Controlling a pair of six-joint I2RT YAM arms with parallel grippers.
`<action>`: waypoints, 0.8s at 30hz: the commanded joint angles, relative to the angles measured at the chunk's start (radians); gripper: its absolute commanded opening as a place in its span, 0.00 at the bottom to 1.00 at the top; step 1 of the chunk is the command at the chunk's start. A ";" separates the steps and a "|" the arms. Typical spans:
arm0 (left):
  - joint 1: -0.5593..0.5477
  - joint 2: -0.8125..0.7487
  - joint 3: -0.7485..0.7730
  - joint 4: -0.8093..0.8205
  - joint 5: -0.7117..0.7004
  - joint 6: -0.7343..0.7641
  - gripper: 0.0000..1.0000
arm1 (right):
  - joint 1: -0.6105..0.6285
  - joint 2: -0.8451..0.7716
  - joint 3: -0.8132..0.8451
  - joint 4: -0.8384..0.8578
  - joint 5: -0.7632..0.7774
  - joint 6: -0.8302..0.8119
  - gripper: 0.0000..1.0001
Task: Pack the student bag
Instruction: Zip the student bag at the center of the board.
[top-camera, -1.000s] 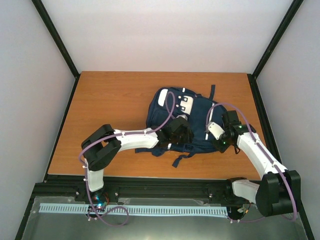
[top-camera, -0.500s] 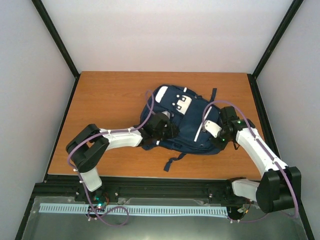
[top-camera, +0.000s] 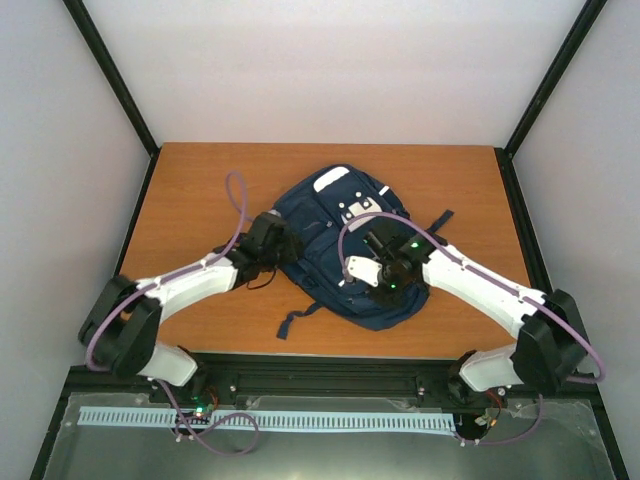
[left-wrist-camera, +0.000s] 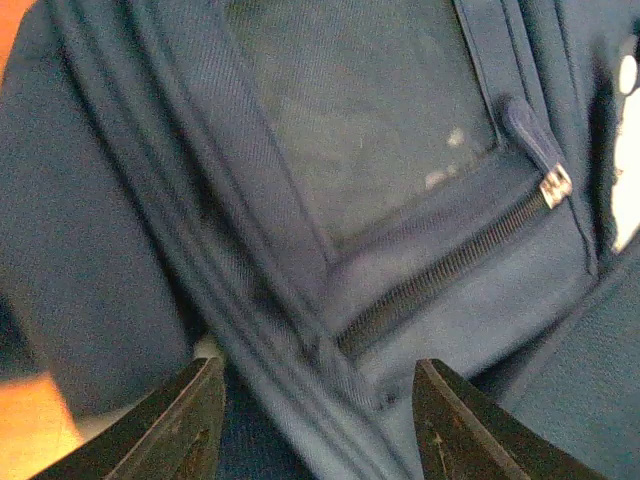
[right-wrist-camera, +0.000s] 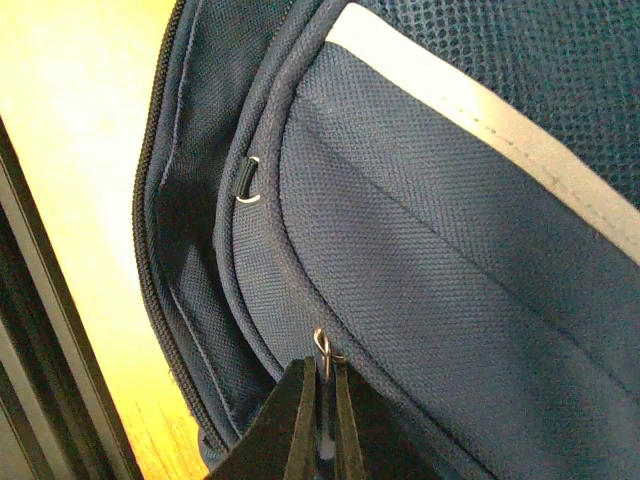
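Observation:
The student bag, navy with white patches, lies flat on the wooden table near its middle. My left gripper is at the bag's left edge. In the left wrist view its fingers stand wide apart, open, with a ridge of bag fabric and a pocket zipper just beyond the tips. My right gripper rests on the bag's front half. It is shut on a small metal zipper pull at a pocket seam.
A loose dark strap trails toward the table's front edge and another sticks out to the right. A black frame rail runs along the near edge. White walls enclose the table on three sides.
The bag has slid and turned to the left. Both arms swung left with it. The left gripper went from the bag's middle to its left edge.

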 joint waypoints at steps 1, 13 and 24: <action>-0.008 -0.144 -0.066 -0.100 0.068 -0.125 0.55 | 0.045 0.071 0.079 -0.011 -0.023 0.064 0.03; -0.205 -0.126 -0.116 0.074 0.223 -0.400 0.57 | 0.058 0.098 0.111 0.000 -0.075 0.076 0.03; -0.265 0.004 -0.075 0.234 0.279 -0.484 0.50 | 0.058 0.087 0.087 0.012 -0.086 0.078 0.03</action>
